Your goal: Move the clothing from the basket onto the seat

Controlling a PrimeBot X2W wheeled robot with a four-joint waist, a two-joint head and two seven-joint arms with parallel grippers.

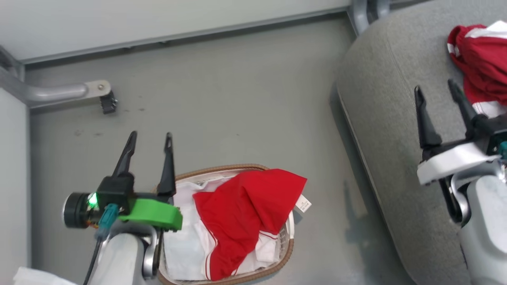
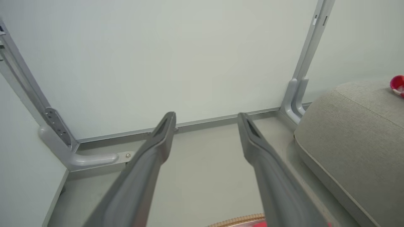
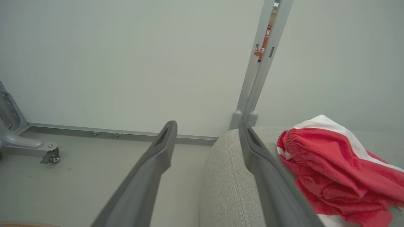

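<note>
Lying draped across the basket [image 1: 222, 169], 1 red garment [image 1: 241, 209] is seen on top of a white liner sheet [image 1: 184, 245], its tagged corner hanging over the rim on the side toward the seat [image 1: 384, 99]. The other red garment [image 1: 481, 59] is already bunched on the seat, just beside the right gripper [image 1: 434, 85], whose fingers are spread wide with nothing between them. The left gripper [image 1: 151, 135] is likewise spread wide and empty, at the basket's left edge, fingers pointed toward the wall. The garment to be fetched lies to that gripper's right and lower (the right gripper is well apart from it), so the left arm is judged the nearer. Its long axis runs diagonally, from the tagged corner to the striped hem nearest the robot; a rightward shift and descent would be called for.
</note>
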